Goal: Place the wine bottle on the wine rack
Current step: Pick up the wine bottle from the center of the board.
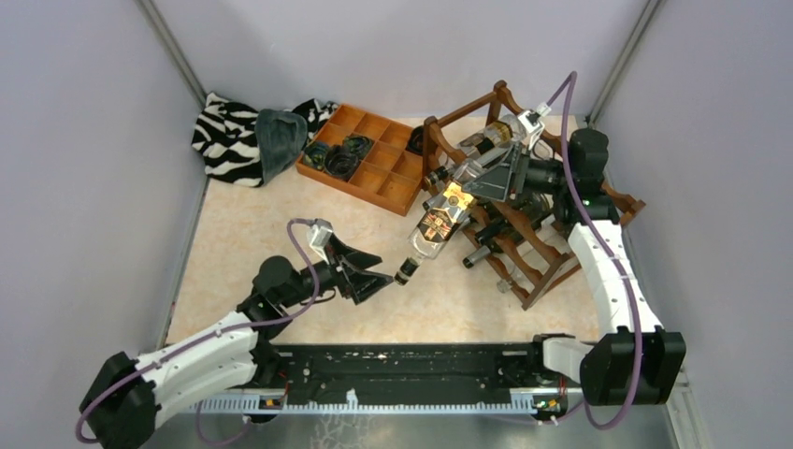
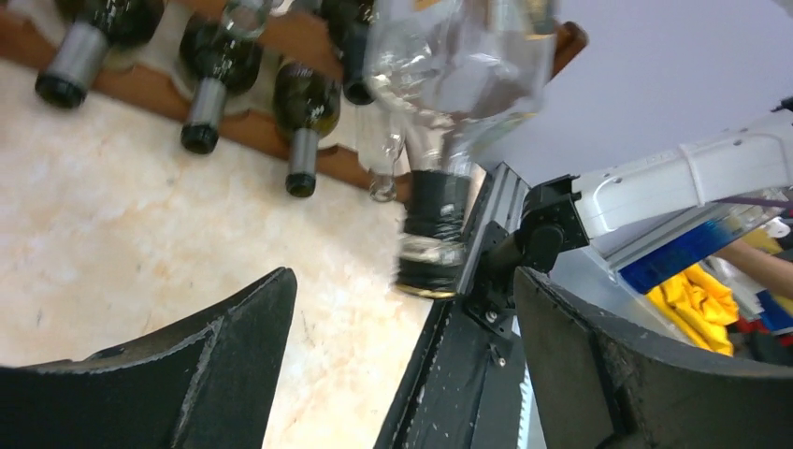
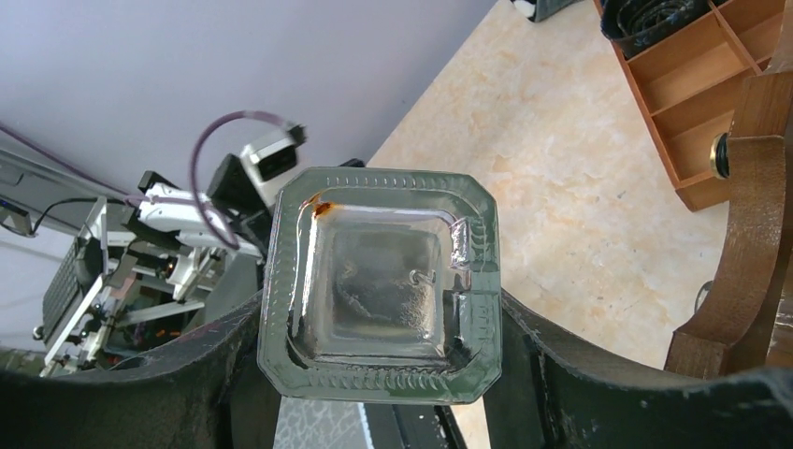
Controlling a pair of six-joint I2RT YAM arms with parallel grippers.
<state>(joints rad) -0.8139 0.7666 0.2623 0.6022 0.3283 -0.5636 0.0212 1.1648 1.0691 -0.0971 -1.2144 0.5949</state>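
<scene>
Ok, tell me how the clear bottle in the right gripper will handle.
The clear bottle is glass, so probably fragile and slick. Its squared base should resist rolling. The right gripper holds the base end, so it may droop.

Clear bottles, several dark bottles (image 2: pixel 304 122), one wine rack (image 3: pixel 748 243), one tray (image 1: pixel 382 128)
</scene>
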